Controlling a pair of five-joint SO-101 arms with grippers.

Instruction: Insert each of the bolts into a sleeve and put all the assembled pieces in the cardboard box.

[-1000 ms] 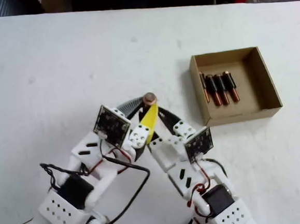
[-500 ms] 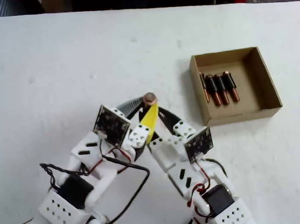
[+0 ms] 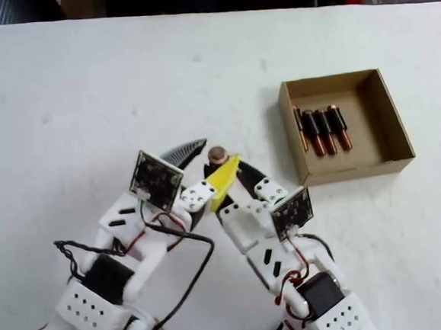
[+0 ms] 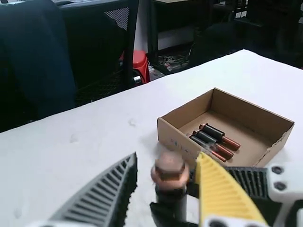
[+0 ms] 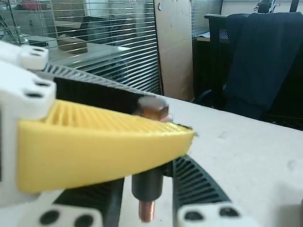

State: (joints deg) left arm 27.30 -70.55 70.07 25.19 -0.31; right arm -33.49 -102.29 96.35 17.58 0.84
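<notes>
Over the table (image 3: pixel 85 91) from the high view, your landmark is the cardboard box (image 3: pixel 290 129), with four assembled pieces (image 3: pixel 323 130) lying side by side against its left inner wall. Just outside that left wall, near but apart, the left gripper (image 3: pixel 219 153) stands spread, grey finger (image 3: pixel 185 151) on the side away from the box, yellow finger (image 3: pixel 223 178) on the box side, the bolt (image 3: pixel 217 154) between them with daylight either way. The right gripper (image 3: pixel 222 169) sits beneath it, black jaws pinched in. In the left wrist view, the left gripper (image 4: pixel 168 161) is parted around the bolt (image 4: pixel 168 171), touching neither side; the bolt sits in the sleeve (image 4: pixel 171 201), short of the cardboard box (image 4: pixel 175 130), the assembled pieces (image 4: pixel 215 140) inside. In the right wrist view, your right gripper (image 5: pixel 147 189) is clamped on the upright sleeve (image 5: pixel 147 182), the bolt (image 5: pixel 152 111) poking out above and below, the yellow finger (image 5: pixel 104 144) crossing in front.
</notes>
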